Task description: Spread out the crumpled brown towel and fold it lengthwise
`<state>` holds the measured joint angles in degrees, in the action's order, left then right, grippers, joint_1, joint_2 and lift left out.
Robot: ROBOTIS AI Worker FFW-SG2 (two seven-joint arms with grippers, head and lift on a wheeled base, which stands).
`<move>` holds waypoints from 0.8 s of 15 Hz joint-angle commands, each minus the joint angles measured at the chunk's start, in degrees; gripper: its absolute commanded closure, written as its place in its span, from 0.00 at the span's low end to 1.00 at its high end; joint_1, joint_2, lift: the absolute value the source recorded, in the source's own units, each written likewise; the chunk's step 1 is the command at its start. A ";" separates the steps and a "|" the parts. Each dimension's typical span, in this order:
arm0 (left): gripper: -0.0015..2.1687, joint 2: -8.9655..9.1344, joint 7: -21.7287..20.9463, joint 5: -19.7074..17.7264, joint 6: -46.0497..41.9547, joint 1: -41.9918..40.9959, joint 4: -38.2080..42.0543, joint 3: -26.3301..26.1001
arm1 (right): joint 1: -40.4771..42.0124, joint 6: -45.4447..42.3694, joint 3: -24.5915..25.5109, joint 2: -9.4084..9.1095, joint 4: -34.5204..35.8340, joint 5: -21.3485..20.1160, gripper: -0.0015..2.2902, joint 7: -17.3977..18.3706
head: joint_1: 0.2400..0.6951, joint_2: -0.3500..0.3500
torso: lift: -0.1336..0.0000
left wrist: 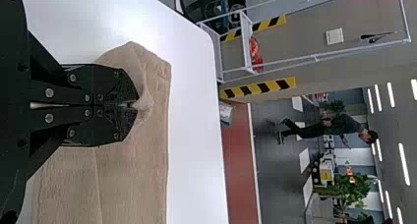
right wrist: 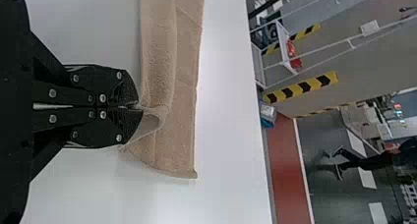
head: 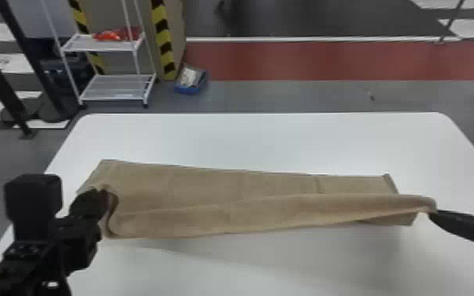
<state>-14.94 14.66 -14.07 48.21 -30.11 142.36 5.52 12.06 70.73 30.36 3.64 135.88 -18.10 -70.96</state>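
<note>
At the head view's lower left, our black two-fingered left gripper (head: 104, 197) clamps the brown cloth towel (head: 216, 185); at lower right, our black two-fingered right gripper (head: 434, 212) pinches its other end. The towel stretches across the middle, partly folded over.

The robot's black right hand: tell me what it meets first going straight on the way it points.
The right hand would first meet the brown cloth towel, whose raised fold is pinched at its fingertips. Beyond that, likely more towel, though depth is unclear.
</note>
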 commanded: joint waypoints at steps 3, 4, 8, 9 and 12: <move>0.63 -0.26 0.02 0.54 1.15 4.27 -1.91 0.19 | -13.64 2.00 0.57 3.92 -14.24 -0.09 0.53 1.44 | 1.00 0.40 | 0.07; 0.63 -0.26 0.02 0.54 0.97 6.64 -4.10 0.19 | -16.80 1.65 -1.71 4.89 -18.02 -2.11 0.53 2.32 | 1.00 0.39 | 0.07; 0.63 -1.05 -0.68 -1.40 -1.84 20.71 -17.46 -0.16 | -31.66 -3.62 -7.51 6.91 -36.30 -4.83 0.53 8.21 | 1.00 0.41 | 0.07; 0.63 -1.23 -0.95 -1.66 -2.72 24.22 -20.98 -0.33 | -35.00 -5.73 -8.22 7.35 -40.17 -4.83 0.53 10.14 | 1.00 0.42 | 0.07; 0.63 -1.67 -3.23 -4.30 -10.10 33.80 -32.58 -0.60 | -44.31 -14.70 -8.48 7.96 -50.45 -4.75 0.54 14.36 | 0.95 0.44 | 0.07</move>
<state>-16.49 12.26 -16.96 43.12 -0.77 115.53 5.07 -27.83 60.81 21.88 11.37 90.38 -22.92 -57.50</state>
